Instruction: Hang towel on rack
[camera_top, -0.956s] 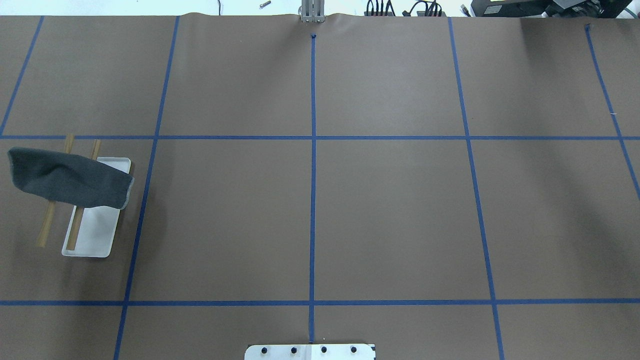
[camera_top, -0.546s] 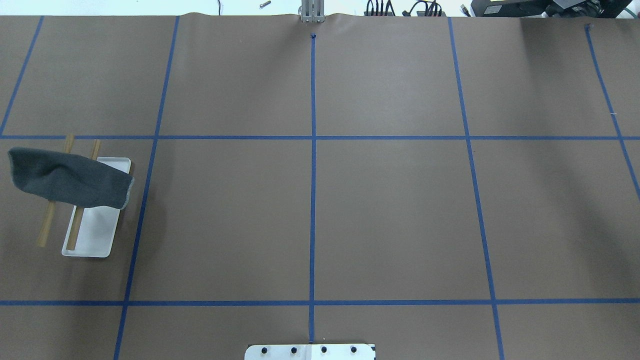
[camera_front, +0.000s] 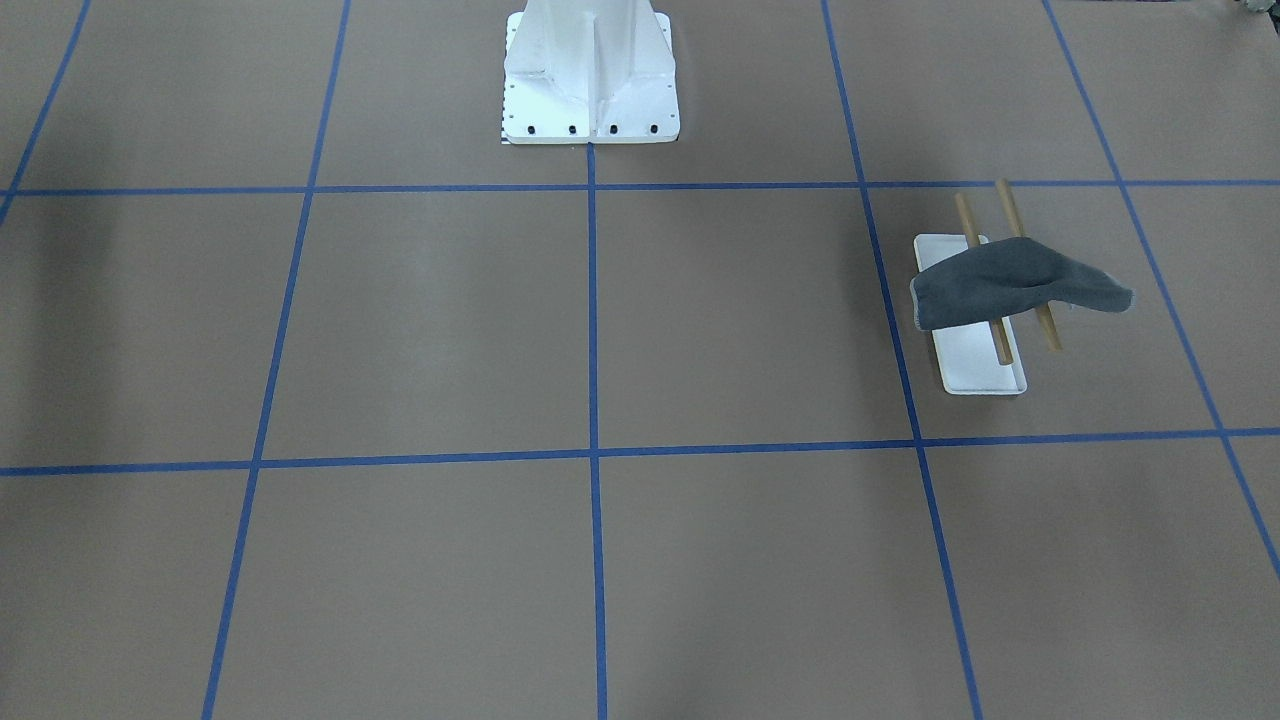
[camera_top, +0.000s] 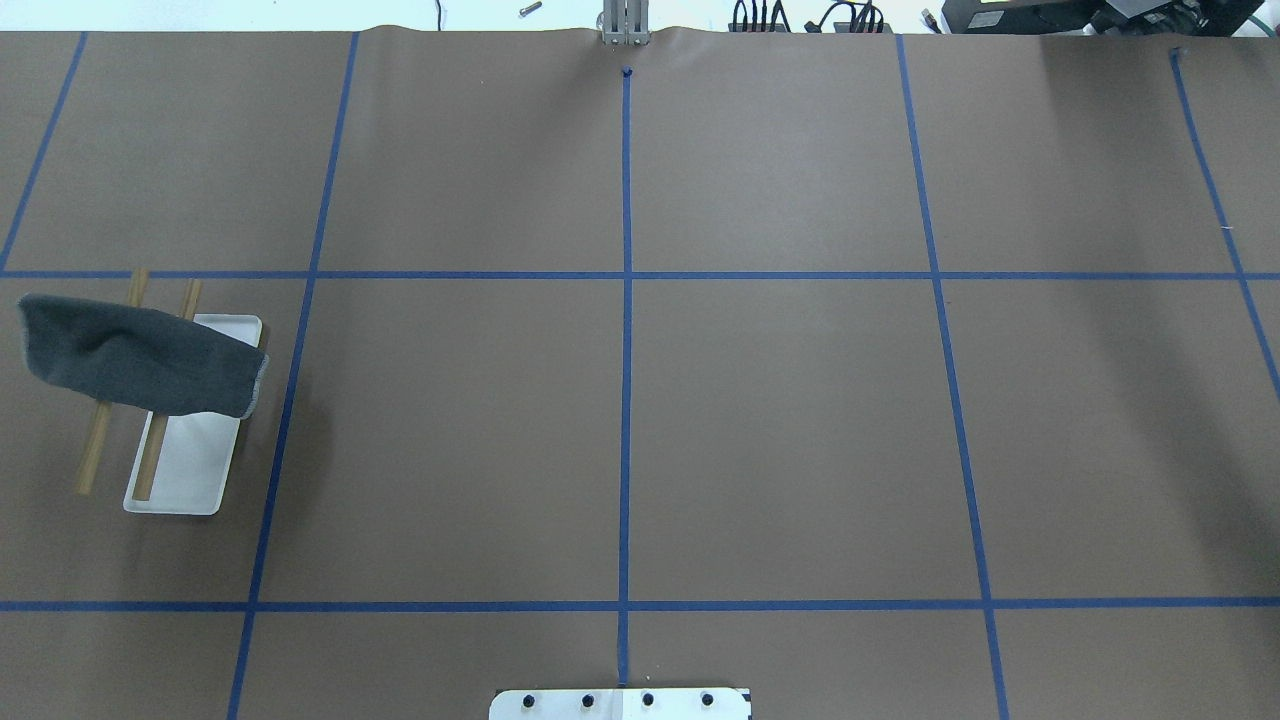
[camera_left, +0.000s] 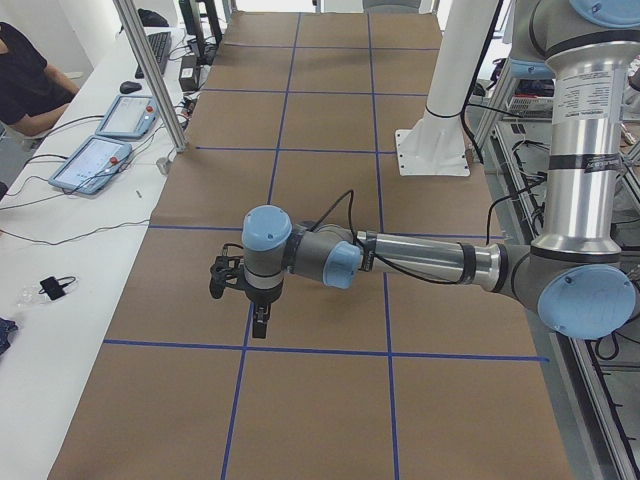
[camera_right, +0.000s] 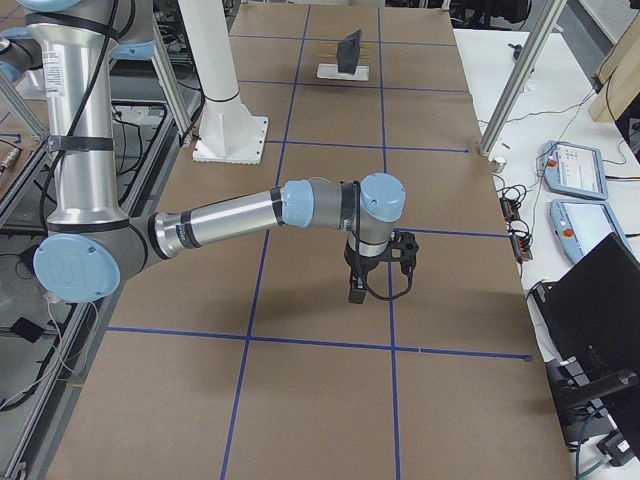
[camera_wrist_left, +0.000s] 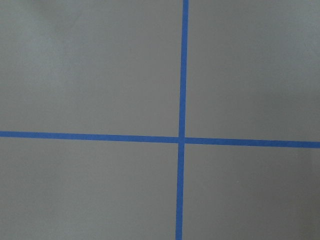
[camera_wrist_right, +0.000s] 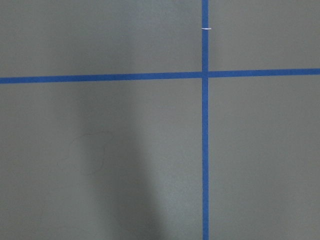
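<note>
One towel (camera_top: 135, 358) lies draped across the rack (camera_top: 188, 488), grey side up; whether my left fingers (camera_left: 260, 324) and right fingers (camera_right: 354, 290) are spread or pressed together, I cannot tell.

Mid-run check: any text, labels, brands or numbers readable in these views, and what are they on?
None legible.
Printed label on the left arm's upright tube: too small to read.
The pendant screens: blurred, unreadable.
On the towel and the rack: no markings seen.
</note>
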